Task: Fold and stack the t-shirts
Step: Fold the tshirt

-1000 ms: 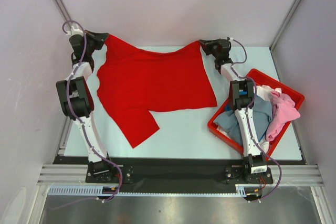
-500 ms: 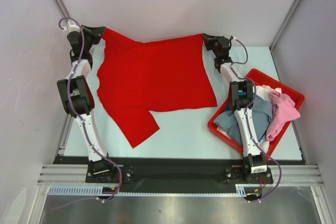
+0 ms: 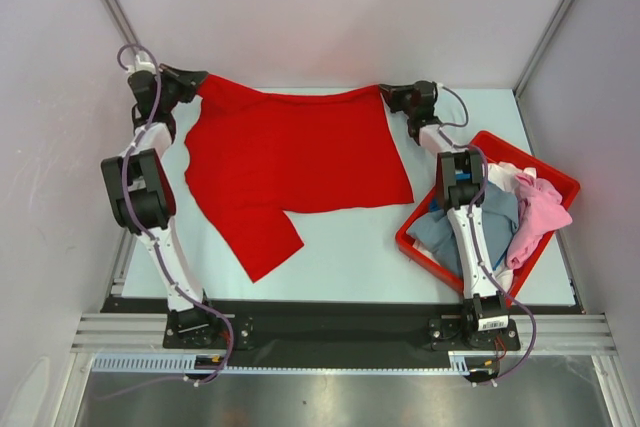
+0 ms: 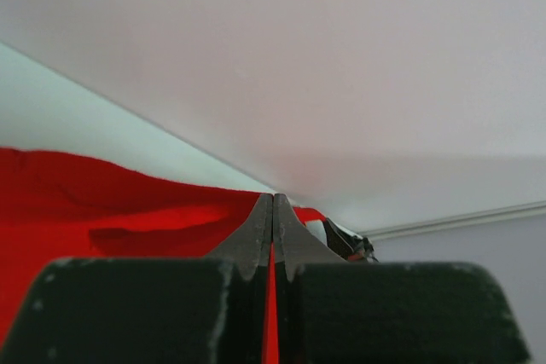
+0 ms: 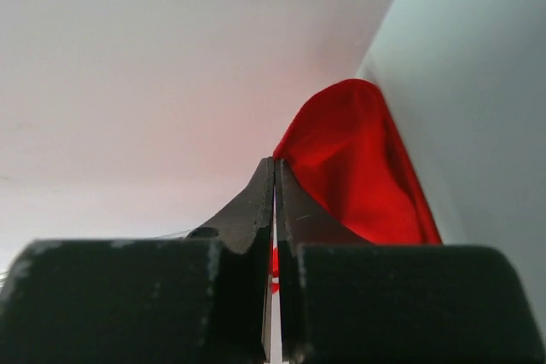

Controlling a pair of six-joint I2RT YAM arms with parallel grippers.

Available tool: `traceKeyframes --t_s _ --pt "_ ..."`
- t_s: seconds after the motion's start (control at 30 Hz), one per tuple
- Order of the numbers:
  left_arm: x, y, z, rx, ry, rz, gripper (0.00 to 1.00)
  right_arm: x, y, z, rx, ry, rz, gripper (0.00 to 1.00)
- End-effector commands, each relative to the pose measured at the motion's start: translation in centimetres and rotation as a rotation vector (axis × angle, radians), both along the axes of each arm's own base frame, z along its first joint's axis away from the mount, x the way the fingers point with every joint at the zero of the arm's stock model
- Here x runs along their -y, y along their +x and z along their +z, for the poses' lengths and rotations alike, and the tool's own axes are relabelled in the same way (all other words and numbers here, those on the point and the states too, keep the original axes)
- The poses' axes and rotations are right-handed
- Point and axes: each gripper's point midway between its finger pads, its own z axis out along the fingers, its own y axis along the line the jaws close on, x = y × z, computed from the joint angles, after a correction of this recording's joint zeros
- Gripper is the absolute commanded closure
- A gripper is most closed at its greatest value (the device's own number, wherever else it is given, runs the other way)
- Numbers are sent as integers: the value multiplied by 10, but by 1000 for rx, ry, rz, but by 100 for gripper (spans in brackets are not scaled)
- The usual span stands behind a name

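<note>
A large red t-shirt (image 3: 290, 152) lies spread over the far half of the table, one sleeve pointing to the near right. My left gripper (image 3: 195, 82) is shut on its far-left corner, and red cloth (image 4: 128, 219) shows between the closed jaws. My right gripper (image 3: 388, 94) is shut on the far-right corner, with the red cloth (image 5: 358, 168) bunched beside its fingers. The far edge of the shirt stretches between the two grippers. Grey-blue (image 3: 492, 222), pink (image 3: 540, 212) and white (image 3: 505, 179) t-shirts lie heaped in the red bin (image 3: 553, 179).
The red bin sits at the table's right side, under and beside my right arm. The back wall (image 3: 330, 7) stands close behind both grippers. Pale table surface (image 3: 350, 247) shows in front of the red t-shirt.
Both grippers lifted the red t-shirt's far edge half a second ago and have now come back down, closer to the table, still holding it taut.
</note>
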Motion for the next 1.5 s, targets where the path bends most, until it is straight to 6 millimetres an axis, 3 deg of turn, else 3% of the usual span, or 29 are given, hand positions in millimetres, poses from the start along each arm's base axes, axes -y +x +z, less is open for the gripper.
traceKeyframes --t_s 0.0,0.03,0.07,0.1,0.13,0.23,0.27,0.33,0.37,0.4,0.5,0.53,0.63,0.67,0.97,1.23,1.47 --pt "0 -32 52 93 79 -25 100 4 -8 76 92 -20 67 100" --pt "1 -40 63 107 86 -25 100 5 -11 85 100 -28 76 100" --pt "0 -46 51 86 80 -22 100 5 -14 87 96 -33 83 100" --pt "-4 -51 53 87 83 -13 100 6 -18 76 74 -51 93 100" --pt "-4 -54 52 79 85 -13 100 3 -23 91 93 -56 114 100" --pt "-8 -62 48 47 98 -21 100 2 -35 86 71 -84 155 100" --pt "-8 -64 47 40 94 -28 100 2 -39 98 80 -88 165 100" --pt "-6 -67 44 19 96 -53 100 0 -50 83 22 -109 198 100" --pt "-4 -70 39 -10 88 -61 100 0 -55 91 22 -116 206 100" --pt "-2 -72 37 -18 87 -71 100 1 -63 75 -21 -130 218 100" --pt "0 -81 26 -64 69 -70 100 4 -74 76 -36 -132 222 100" --pt "2 -83 21 -79 59 -75 100 3 -81 64 -65 -135 231 100" --pt "13 -94 13 -104 19 -113 100 3 -90 68 -68 -142 244 100" --pt "13 -99 5 -122 8 -113 100 3 -95 60 -86 -147 246 100" --pt "23 -133 -14 -212 2 -112 100 13 -112 54 -142 -173 233 100" --pt "3 -147 -18 -288 -33 -28 100 28 -111 59 -147 -248 243 100" --pt "6 -161 -39 -372 -69 -26 100 26 -121 41 -219 -272 289 100"
